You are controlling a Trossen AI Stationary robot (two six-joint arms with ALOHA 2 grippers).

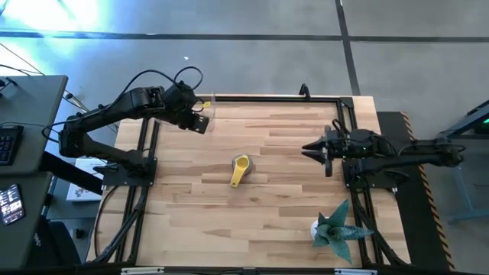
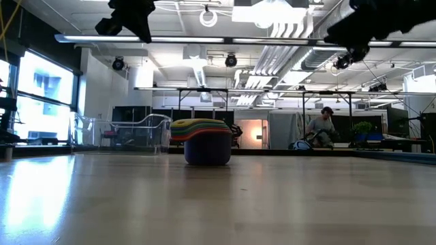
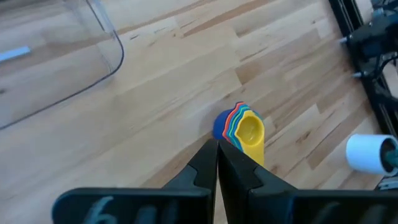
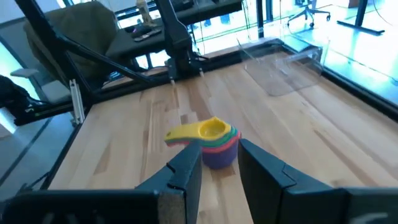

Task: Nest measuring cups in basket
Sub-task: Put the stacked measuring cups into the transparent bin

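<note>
Your right tool is released, aimed at the cups stacked mid-desk; your left tool is clenched, empty, by the basket at far left. The stack looks light, stiff, slippery plastic and may separate; pinch across the bowls, not the yellow handle.

A spiky teal plant figure with a white base lies near the table's front right corner. Black frame rails run along the table's sides. A keyboard sits on a desk beside the table. A person sits far behind.
</note>
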